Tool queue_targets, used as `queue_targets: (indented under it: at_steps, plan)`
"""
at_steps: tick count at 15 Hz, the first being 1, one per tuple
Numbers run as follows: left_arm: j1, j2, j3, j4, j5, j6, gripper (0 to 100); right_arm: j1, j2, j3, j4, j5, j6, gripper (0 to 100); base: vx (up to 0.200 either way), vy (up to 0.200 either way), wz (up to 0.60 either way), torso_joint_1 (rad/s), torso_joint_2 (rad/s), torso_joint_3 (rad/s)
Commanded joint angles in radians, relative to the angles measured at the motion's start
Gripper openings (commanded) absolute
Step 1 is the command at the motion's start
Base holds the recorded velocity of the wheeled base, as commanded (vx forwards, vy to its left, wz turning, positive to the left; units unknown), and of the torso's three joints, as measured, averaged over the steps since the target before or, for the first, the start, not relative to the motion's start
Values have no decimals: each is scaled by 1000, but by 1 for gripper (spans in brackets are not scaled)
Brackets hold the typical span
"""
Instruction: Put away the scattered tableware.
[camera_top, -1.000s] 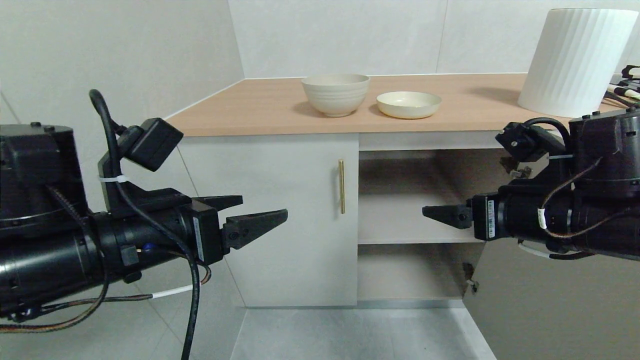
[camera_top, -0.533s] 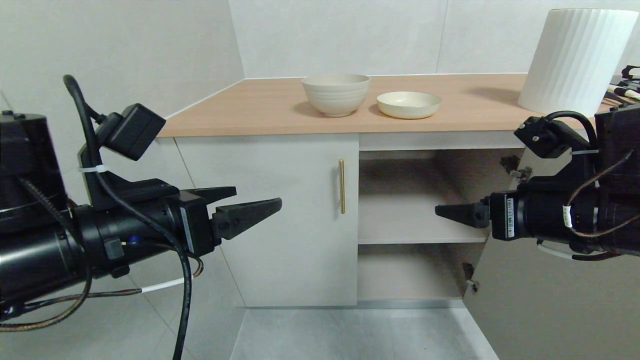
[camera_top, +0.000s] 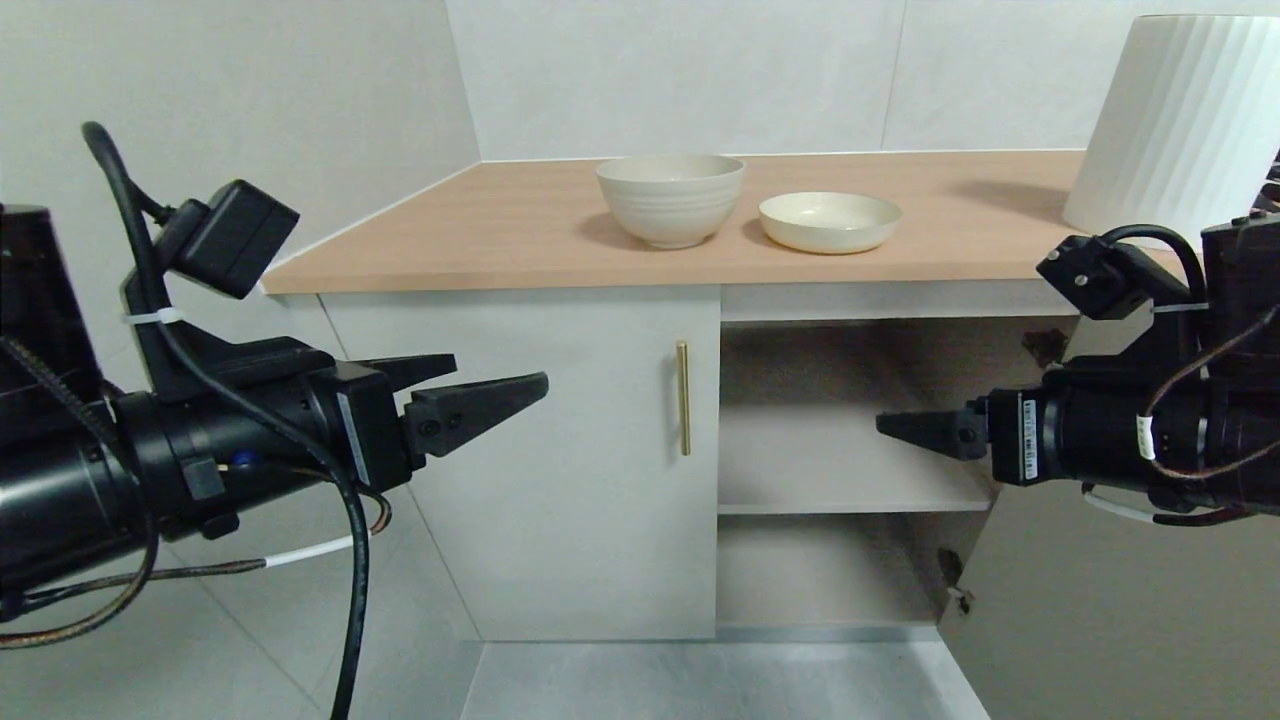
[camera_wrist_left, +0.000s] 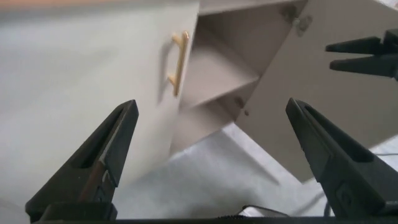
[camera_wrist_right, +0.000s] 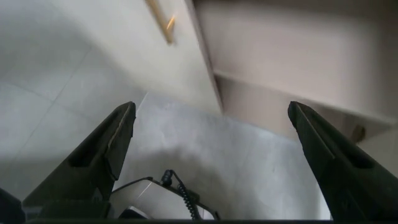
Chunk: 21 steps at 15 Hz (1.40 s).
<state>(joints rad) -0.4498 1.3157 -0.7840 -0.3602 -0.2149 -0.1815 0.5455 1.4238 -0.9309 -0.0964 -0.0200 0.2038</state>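
Head view: ribbed cream bowl (camera_top: 670, 198) and shallow cream dish (camera_top: 829, 221), side by side on wood-grain counter (camera_top: 480, 245); ribbed white cone (camera_top: 1180, 120) far right. Below: grey door, brass handle (camera_top: 682, 398); open cupboard shelf (camera_top: 850, 480) to its right. Left gripper (camera_top: 498, 373) and right gripper (camera_wrist_right: 211, 109): fingers apart, empty, near side.

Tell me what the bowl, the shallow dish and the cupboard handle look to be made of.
Bowl: cream, matte, faint ridges round the wall; looks like ceramic or stoneware, though plastic can't be ruled out. Dish: pale yellow, soft sheen inside; likely ceramic too. Handle: slim bar with a brass-coloured shine; probably metal.
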Motion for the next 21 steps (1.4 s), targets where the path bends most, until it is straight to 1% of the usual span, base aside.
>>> queue_targets:
  at_steps: [1,4,11,14,17,18,19,21]
  plan:
    - [2,7,0,0,-1,-1,100,1,-3,4,0,0,0,100,200,0,0,2,2,2]
    - [3,3,0,0,-1,-1,100,1,-6,7,0,2,-1,100,200,0,0,7,5,4]
    - [2,-16,0,-2,-8,-3,100,5,-48,21,4,9,-9,100,0,0,0,4,-16,-14]
    - [2,-9,0,-6,-8,-4,100,4,-46,21,3,8,-9,100,0,0,0,66,-230,-263]
    - [2,7,-3,-8,-8,-4,100,4,-45,21,1,8,-9,100,0,0,0,137,-494,-310]
    - [2,13,-3,-8,-8,-13,100,4,-45,21,1,8,-9,100,0,0,0,134,-525,-310]
    - [2,19,-7,-11,-9,-36,100,4,-45,21,1,8,-9,100,0,0,0,168,-476,-315]
    - [2,30,-14,-9,-8,-53,100,4,-42,21,1,8,-9,100,0,0,0,171,-464,-305]
